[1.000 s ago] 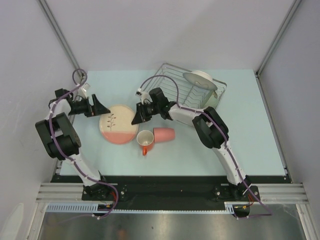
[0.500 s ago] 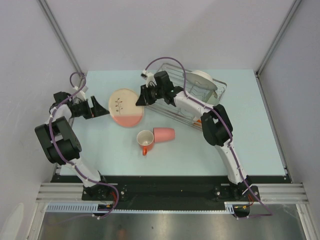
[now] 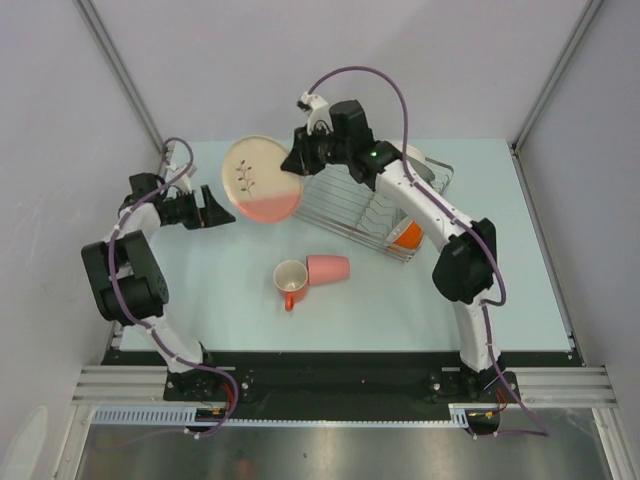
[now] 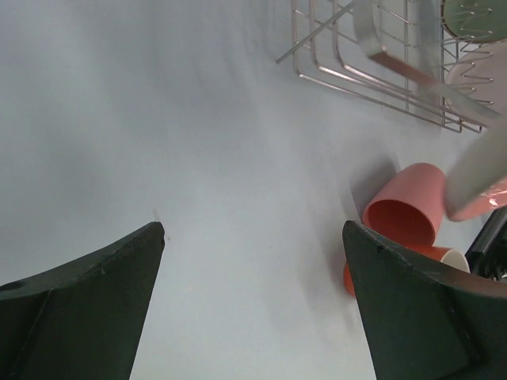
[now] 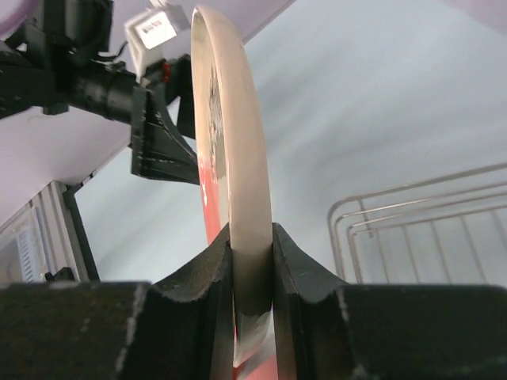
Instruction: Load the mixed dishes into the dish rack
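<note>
**Q:** What did your right claw point(image 5: 252, 247) have?

**A:** It was clamped on the rim of the pink plate point(image 5: 234, 142), one pad on each face. The plate stood edge-on straight out ahead of the fingers, lifted clear of the table.

**Q:** And the dish rack?

**A:** The dish rack point(image 5: 412, 229) sat just off to one side of that claw and lower down. The plate was not yet in it.

**Q:** How did you expect the plate to handle?

**A:** Stiff and glazed, so likely slick, and it would break if dropped. My pinch covered only a short arc of rim, and most of the weight hung out beyond the grip. I judged it could pivot or slide. A deeper bite over the rim looked safer, then an easy lowering between the wires.

**Q:** Your other claw?

**A:** My left claw point(image 4: 253, 229) stood wide apart and held nothing, on the far side of the plate from the right one.
</note>
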Robot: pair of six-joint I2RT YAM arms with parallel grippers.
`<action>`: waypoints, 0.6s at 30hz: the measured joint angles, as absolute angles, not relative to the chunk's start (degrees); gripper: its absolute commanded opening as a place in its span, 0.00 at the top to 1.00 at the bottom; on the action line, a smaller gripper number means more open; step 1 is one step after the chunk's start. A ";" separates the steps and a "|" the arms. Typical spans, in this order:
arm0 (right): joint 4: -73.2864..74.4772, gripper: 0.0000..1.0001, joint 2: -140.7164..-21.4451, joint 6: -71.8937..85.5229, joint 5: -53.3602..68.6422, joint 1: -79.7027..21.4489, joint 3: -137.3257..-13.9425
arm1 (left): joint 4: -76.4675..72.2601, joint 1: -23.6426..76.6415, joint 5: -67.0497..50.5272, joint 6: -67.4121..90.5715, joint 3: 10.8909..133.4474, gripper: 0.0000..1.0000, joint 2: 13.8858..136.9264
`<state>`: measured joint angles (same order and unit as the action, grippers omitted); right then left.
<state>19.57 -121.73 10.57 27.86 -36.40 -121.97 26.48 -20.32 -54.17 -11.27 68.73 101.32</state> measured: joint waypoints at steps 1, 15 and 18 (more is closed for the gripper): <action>20.67 1.00 -120.05 9.87 27.53 -35.90 -121.97 | 25.61 -18.59 -53.91 -9.80 69.32 0.00 101.71; 25.98 1.00 -93.51 3.77 20.03 -23.92 -106.56 | 12.10 -3.40 -48.21 9.50 101.49 0.00 120.09; 26.20 1.00 -90.13 3.73 19.51 -22.63 -102.98 | 11.14 -0.91 -46.61 10.81 105.60 0.00 123.28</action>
<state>26.20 -90.13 3.73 19.51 -22.63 -102.98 11.14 -0.91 -46.61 10.81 105.60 123.28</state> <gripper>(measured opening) 0.238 0.996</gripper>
